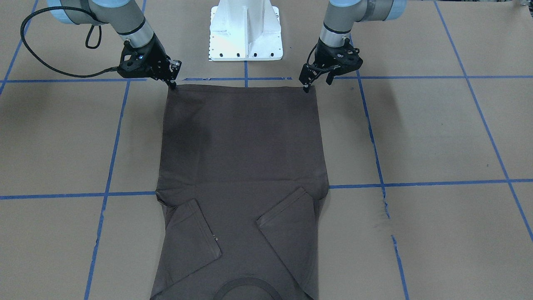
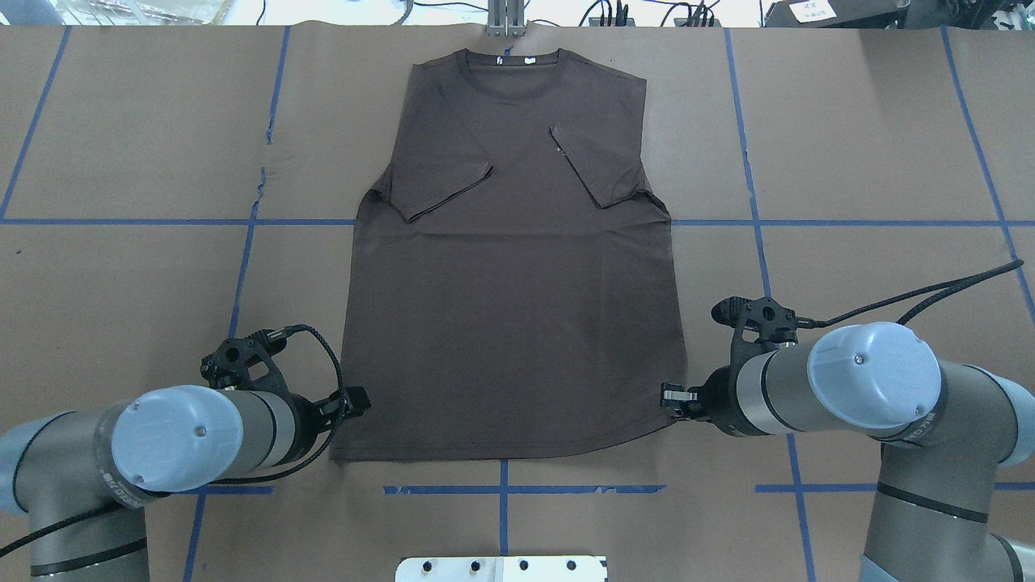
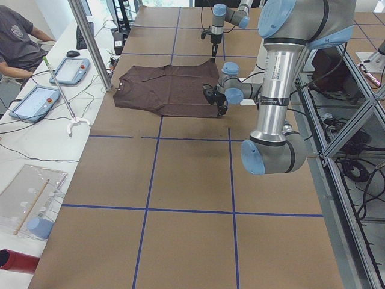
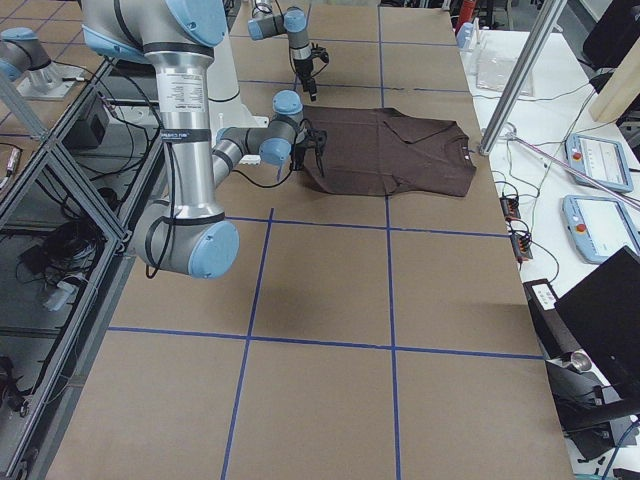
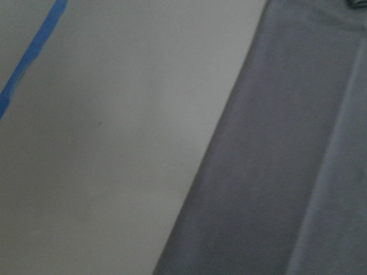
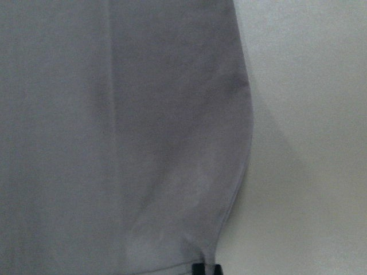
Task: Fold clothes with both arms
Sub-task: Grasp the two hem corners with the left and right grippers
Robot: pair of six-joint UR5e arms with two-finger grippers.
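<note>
The dark grey-brown T-shirt point(image 1: 241, 158) lies flat on the brown table point(image 2: 121, 145). Both sleeves are folded in, the collar point(image 2: 513, 61) is at the far edge and the hem is nearest the robot. My right gripper point(image 1: 173, 85) holds the hem's corner raised above the table, also seen from overhead point(image 2: 669, 398). In the right wrist view its tips point(image 6: 206, 268) are together where the fabric point(image 6: 114, 143) gathers. My left gripper point(image 1: 317, 84) is at the other hem corner point(image 2: 356, 402) with its fingers apart. The left wrist view shows only the flat shirt edge point(image 5: 287, 172).
The white pedestal base point(image 1: 245, 33) stands behind the hem between the arms. Blue tape lines point(image 2: 501, 489) grid the table. In the left side view a metal pole point(image 3: 90, 42) rises by the collar end, with tablets point(image 3: 33, 99) and a seated person point(image 3: 18, 36) beyond.
</note>
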